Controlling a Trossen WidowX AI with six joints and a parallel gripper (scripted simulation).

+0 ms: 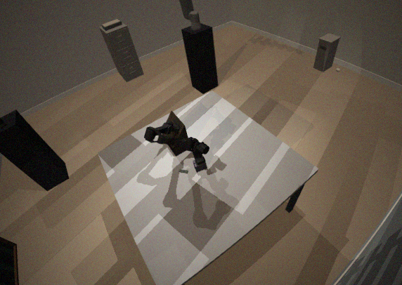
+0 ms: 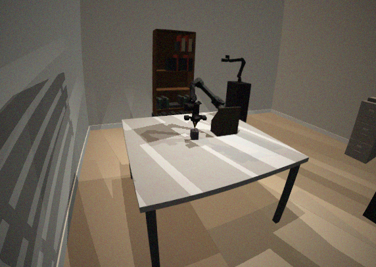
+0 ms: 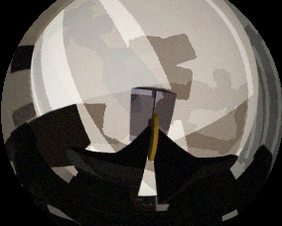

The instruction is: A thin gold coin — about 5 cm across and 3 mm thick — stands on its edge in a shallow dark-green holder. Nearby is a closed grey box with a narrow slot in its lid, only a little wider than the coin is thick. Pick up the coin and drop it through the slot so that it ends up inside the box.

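Note:
My gripper (image 2: 194,125) (image 3: 151,130) is shut on the gold coin (image 3: 156,130), gripping it edge-on just above the box. The coin stands upright between the fingertips, its far end sticking out beyond them. The grey box (image 1: 200,166) (image 2: 194,135) (image 3: 140,106) is below the fingers. In the wrist view its dark slot (image 3: 154,99) runs nearly in line with the coin, which covers the slot's near part; whether the coin's lower edge touches the lid cannot be told. The dark-green holder (image 1: 183,171) lies beside the box, with no coin visible in it.
The arm's dark angular base block (image 1: 178,125) (image 2: 225,121) (image 3: 62,131) stands on the white table (image 1: 260,160) (image 2: 171,166), to the box's left in the wrist view. Shadows of the arm fall across the table around the box.

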